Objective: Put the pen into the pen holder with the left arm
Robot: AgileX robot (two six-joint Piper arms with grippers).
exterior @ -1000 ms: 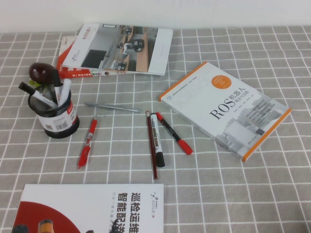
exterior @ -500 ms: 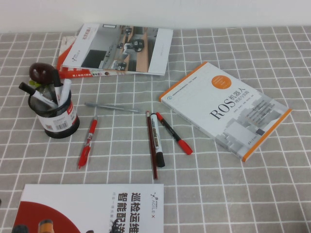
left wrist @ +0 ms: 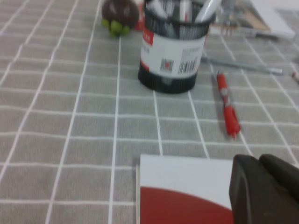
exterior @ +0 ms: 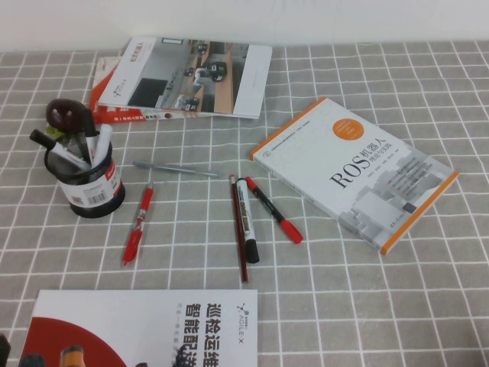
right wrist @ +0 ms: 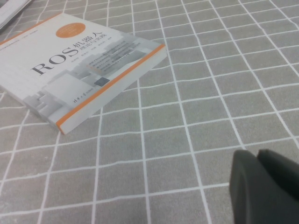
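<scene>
High view: nothing on the table (exterior: 382, 306) has moved in the last second. We see only a dark sliver newly at the near-left corner. The pen (exterior: 176, 169) lies flat just right of the pen holder (exterior: 93, 187), not touching it. Its long axis runs left-right, with the right end slightly nearer us; we can't tell which end is the cap.

Left wrist view: the left gripper (left wrist: 259, 164) is over the near booklet (left wrist: 182, 186). Released or clenched, we can't tell.

Right wrist view: the right gripper (right wrist: 258, 161) is over bare cloth near the ROS book (right wrist: 79, 70). Its state is equally unclear.
</scene>
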